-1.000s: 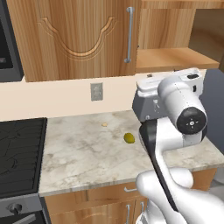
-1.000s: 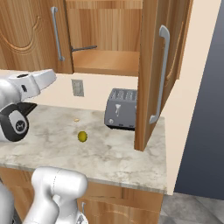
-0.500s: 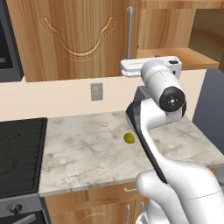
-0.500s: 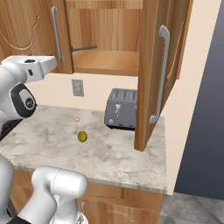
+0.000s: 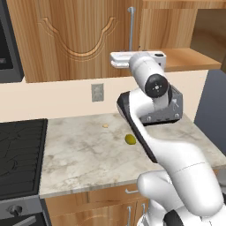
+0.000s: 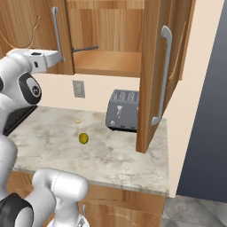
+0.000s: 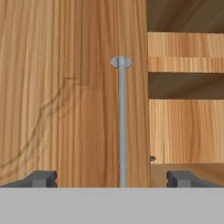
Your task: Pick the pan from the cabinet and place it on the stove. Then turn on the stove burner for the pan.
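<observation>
Marble counter (image 5: 88, 150), wooden cabinet (image 5: 79, 39), stove (image 5: 20, 154)

Grey four-slot toaster (image 6: 123, 110) at centre frame on the marble worktop (image 6: 111, 153), small olive-green fruit (image 6: 83, 138) lower left of it, wall outlet (image 6: 79, 88) above, tiny pale crumb (image 5: 105, 126) mid-frame

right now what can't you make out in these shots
- Pan: in the right base view just its thin dark handle pokes out of the open cabinet; the closed left door hides the body.
- Stove: cut off by the left edge in the left base view; the knob is too small to read.
- Toaster: its right end sits behind the open door in the right base view.
</observation>
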You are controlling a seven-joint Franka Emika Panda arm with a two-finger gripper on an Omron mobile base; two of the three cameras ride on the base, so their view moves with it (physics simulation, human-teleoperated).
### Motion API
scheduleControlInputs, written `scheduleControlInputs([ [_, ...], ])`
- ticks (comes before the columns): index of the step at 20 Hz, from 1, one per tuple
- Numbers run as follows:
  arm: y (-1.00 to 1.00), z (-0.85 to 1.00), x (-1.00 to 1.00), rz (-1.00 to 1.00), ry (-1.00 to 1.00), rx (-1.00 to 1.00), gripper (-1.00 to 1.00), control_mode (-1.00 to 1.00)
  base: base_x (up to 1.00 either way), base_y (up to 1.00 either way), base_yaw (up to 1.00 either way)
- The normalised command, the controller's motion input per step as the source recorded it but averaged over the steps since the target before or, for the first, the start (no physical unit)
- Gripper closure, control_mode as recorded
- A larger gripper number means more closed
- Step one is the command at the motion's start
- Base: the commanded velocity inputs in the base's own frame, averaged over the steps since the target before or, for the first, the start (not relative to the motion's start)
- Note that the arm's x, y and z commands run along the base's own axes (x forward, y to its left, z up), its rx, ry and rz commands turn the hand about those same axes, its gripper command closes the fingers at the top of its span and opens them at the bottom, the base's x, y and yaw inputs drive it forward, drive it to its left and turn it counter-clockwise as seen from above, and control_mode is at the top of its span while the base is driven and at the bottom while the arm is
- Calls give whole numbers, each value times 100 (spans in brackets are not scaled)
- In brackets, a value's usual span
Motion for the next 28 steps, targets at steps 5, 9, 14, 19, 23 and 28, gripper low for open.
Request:
scheduleControlInputs([
  [5, 1, 0, 46, 11, -3, 0, -100, -100, 0, 0, 0],
  [9, 0, 0, 25, 11, -7, -1, -100, -100, 0, 0, 0],
  [14, 0, 0, 8, 5, -5, -2, -100, -100, 0, 0, 0],
  [19, 0, 0, 0, 0, -4, -3, -100, -100, 0, 0, 0],
  [23, 0, 0, 2, 0, -1, -3, -100, -100, 0, 0, 0],
  [28, 0, 0, 13, -1, 0, -2, -100, -100, 0, 0, 0],
])
